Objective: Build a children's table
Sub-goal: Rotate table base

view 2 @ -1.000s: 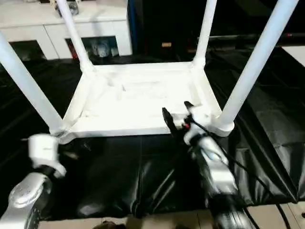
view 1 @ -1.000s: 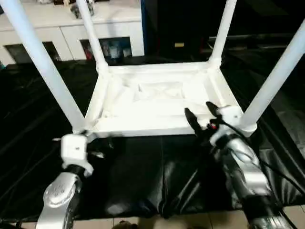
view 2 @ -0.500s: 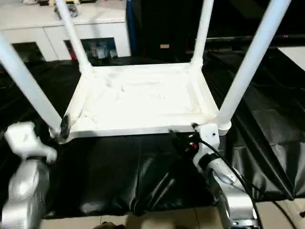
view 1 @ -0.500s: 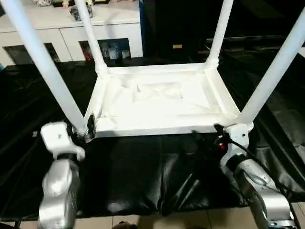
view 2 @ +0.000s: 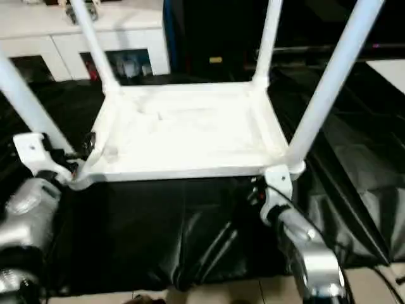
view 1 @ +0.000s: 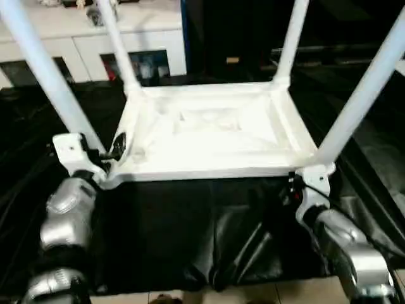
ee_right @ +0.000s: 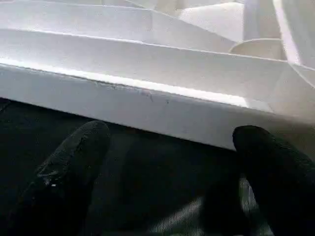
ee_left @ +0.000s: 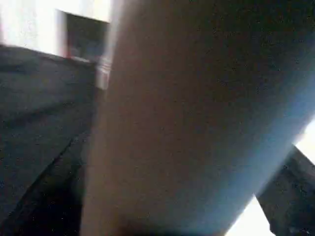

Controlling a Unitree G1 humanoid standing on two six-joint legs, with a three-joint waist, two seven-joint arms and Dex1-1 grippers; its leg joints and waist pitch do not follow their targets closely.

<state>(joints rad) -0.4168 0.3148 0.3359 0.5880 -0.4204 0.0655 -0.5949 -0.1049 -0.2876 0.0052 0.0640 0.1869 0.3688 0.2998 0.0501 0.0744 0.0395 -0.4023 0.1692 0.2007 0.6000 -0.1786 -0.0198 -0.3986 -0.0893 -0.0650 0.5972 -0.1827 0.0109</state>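
Observation:
The children's table [view 1: 215,136] lies upside down on a black cloth, ribbed underside up. Its legs stand in the corner sockets: near-left leg [view 1: 44,69], far-left leg [view 1: 117,50], far-right leg [view 1: 291,44], near-right leg [view 1: 364,95]. My left gripper [view 1: 107,152] is open at the base of the near-left leg, one black finger [view 1: 120,144] showing on the leg's inner side. That leg [ee_left: 187,118] looms very close in the left wrist view. My right gripper [ee_right: 172,142] is open and empty, low over the cloth just before the tabletop's near edge [ee_right: 147,98], close to the near-right corner [view 1: 316,168].
The black cloth [view 1: 190,234] covers the floor under the table and lies in folds in front of it. A white cabinet [view 1: 76,31] stands at the back left, with dark furniture to its right. Pale floor [view 1: 285,294] shows at the cloth's near edge.
My right gripper has drawn back from above the tabletop to the cloth in front of its near edge. My left gripper has come in to the near-left leg's base.

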